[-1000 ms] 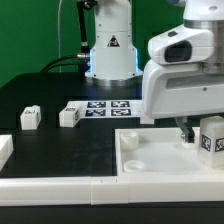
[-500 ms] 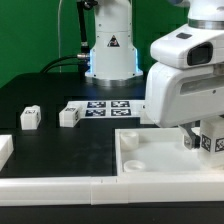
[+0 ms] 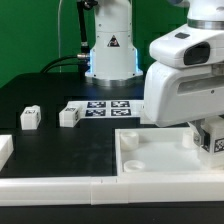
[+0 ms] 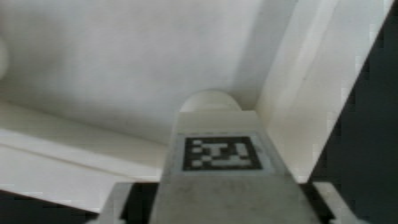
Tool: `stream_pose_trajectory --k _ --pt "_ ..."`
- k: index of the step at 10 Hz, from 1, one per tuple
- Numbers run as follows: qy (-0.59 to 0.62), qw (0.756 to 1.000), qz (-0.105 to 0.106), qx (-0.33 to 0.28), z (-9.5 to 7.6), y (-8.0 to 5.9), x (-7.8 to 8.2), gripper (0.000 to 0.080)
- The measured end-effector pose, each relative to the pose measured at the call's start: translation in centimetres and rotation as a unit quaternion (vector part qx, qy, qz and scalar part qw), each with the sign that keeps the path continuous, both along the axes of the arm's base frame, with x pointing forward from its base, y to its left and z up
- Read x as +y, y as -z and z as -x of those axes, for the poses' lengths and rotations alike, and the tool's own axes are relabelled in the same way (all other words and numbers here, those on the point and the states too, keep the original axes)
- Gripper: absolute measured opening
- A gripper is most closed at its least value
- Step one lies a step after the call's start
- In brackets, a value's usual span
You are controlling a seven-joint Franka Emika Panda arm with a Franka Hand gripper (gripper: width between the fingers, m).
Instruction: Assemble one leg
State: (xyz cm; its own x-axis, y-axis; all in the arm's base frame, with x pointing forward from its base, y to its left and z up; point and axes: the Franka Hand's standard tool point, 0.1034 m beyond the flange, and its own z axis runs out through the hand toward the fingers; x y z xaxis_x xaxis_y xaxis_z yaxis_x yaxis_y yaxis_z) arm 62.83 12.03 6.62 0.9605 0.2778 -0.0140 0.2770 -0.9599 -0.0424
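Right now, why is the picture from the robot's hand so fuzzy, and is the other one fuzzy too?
Wrist view: the leg sits close to the lens, so its tag looks soft and the white panel behind is a pale blur with grey shadows. Exterior view: sharper, the marker board squares show crisply, with a blue glow on the arm's base.

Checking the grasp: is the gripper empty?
No: in the wrist view the gripper is shut on the tagged leg.
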Motion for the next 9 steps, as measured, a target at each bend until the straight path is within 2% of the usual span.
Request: stream_pose_trajectory --k 2,4,5,7,8,9 --pt "0.134 0.991 -0.002 -0.007 -0.10 0.04 -0.11 0.0290" --pt "0.281 0.960 0.000 -0.002 -0.05 0.09 -0.11 0.0290" --pt "0.312 0.950 0.000 -0.001 -0.05 0.10 -0.10 0.0291" --pt "0.458 0.889 0.001 0.007 -0.03 0.15 -0.12 0.0291" --pt "0.498 0.867 0.003 0.008 -0.01 0.17 -0.12 0.0291" --pt "0.560 0.828 0.005 0.010 0.02 0.18 -0.04 0.0291"
